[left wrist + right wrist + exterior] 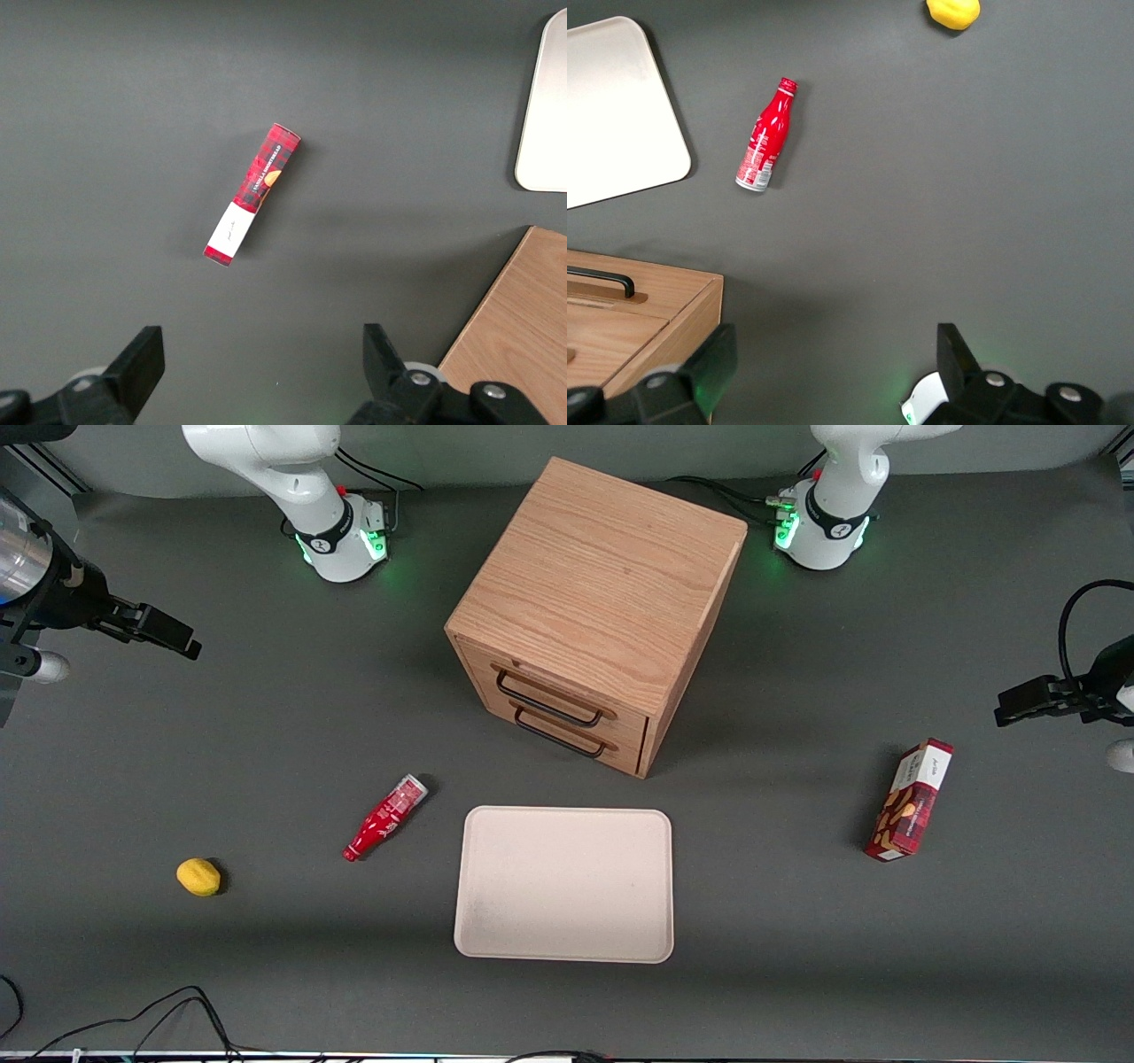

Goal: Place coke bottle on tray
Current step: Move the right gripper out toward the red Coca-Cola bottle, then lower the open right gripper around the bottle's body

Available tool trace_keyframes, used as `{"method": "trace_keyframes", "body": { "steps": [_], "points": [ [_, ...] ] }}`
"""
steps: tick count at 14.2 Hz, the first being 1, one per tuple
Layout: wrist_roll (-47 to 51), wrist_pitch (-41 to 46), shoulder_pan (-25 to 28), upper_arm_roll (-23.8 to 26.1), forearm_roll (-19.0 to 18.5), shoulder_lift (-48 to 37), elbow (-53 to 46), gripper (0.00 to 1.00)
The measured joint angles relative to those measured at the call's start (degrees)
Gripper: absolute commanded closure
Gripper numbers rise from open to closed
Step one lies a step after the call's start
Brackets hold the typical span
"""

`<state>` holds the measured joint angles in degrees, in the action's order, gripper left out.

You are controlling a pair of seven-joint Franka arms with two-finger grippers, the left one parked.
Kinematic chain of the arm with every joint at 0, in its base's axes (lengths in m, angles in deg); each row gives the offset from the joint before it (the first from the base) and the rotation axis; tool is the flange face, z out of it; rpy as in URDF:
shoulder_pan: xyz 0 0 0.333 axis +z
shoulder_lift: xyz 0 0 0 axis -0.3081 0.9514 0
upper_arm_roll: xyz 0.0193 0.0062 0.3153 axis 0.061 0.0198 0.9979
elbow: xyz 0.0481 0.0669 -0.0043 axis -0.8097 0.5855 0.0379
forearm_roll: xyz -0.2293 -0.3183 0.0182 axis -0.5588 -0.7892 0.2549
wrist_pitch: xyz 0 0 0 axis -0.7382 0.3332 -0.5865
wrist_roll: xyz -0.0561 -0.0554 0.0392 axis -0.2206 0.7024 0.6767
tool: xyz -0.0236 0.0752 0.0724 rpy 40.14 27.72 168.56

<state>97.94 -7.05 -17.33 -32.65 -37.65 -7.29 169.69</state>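
Coke bottle (pixel 385 817) lying on counter (pixel 266 735) just beside tray (pixel 564 884), toward working arm's end. Drawer cabinet (pixel 596 615) farther from front camera than tray. Claw (pixel 173 633) open, high above counter, well apart from tray.

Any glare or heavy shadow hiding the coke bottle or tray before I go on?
Front view: even light, coke bottle and tray both plain, soft shadows beside the cabinet, bottle, lemon and box; the gripper hangs open, well above the table. Right wrist view: bottle sharp, no glare, green glow from the arm base nowhere near it.
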Motion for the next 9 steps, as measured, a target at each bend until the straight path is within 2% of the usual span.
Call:
{"method": "trace_keyframes", "body": {
  "steps": [2,4,9],
  "points": [
    [2.48,-0.08,0.03,0.64,0.28,1.5,-1.26,0.0],
    [9.74,-1.47,0.08,2.81,0.43,4.52,-2.35,0.0],
    [29.48,-12.93,0.72,7.03,0.51,18.15,-2.03,0.0]
  ]
}}
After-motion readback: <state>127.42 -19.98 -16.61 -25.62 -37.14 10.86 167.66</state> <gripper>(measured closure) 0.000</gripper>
